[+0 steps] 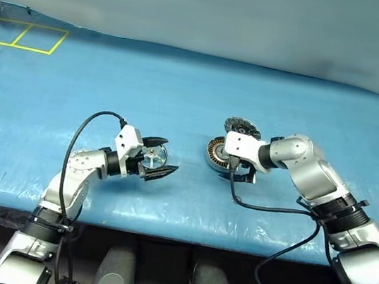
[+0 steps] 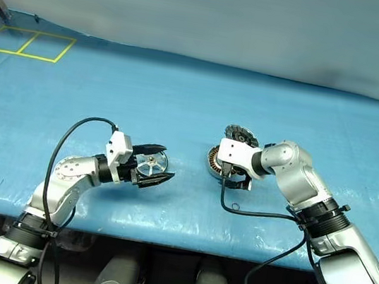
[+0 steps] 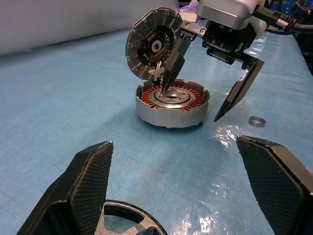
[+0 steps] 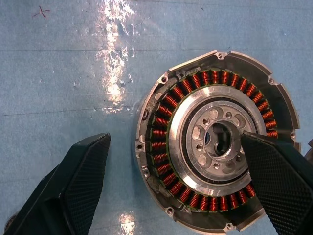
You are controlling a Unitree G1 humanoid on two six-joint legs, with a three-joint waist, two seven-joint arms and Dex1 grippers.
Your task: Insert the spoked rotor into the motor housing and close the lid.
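The spoked rotor [image 1: 153,155], a dark rim with silver spokes, lies flat on the blue cloth between the fingers of my left gripper [image 1: 161,158], which is open and level around it. The motor housing [image 4: 215,142] shows its copper windings around a silver centre. Its lid [image 3: 151,44], a grey segmented disc, stands upright on the hinge at the housing's far edge. My right gripper [image 1: 237,170] points down over the housing, open; one fingertip [image 3: 172,63] hangs over the silver centre and the other [image 3: 237,95] is outside the rim.
A tiny silver ring [image 3: 257,120] lies on the cloth beside the housing. Yellow tape squares [image 1: 23,35] mark the far left corner. The table's front edge [image 1: 176,229] runs close below both arms. Black cables loop from each wrist.
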